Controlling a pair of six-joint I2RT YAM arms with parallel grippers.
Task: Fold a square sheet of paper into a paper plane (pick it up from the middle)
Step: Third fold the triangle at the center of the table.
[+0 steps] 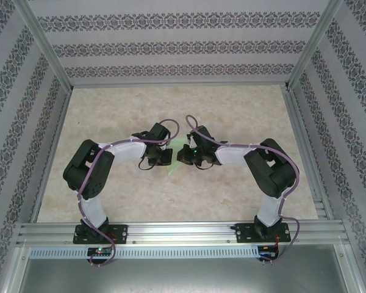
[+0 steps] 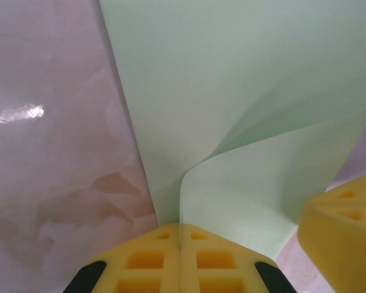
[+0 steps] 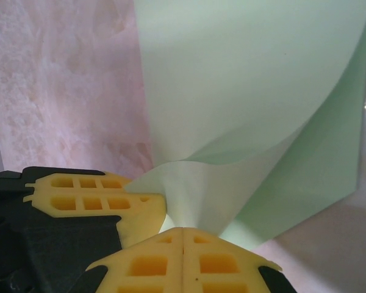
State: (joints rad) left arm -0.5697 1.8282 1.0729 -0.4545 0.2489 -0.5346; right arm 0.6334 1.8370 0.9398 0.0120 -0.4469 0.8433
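Observation:
The square sheet of paper (image 1: 180,148) is pale mint green and sits near the middle of the table, bent upward between the two grippers. My left gripper (image 2: 180,235) is shut on one raised edge of the paper (image 2: 244,91), which curls up into its yellow pads. My right gripper (image 3: 183,232) is shut on a pinched fold of the paper (image 3: 244,79). In the top view the left gripper (image 1: 169,156) and right gripper (image 1: 187,156) face each other, almost touching. No paper plane shape is formed; the sheet is only buckled.
The table (image 1: 232,110) is a beige marble-look surface with aluminium rails (image 1: 171,231) along the near edge and patterned walls on three sides. In the right wrist view the left gripper's yellow fingers (image 3: 91,198) lie close at the left.

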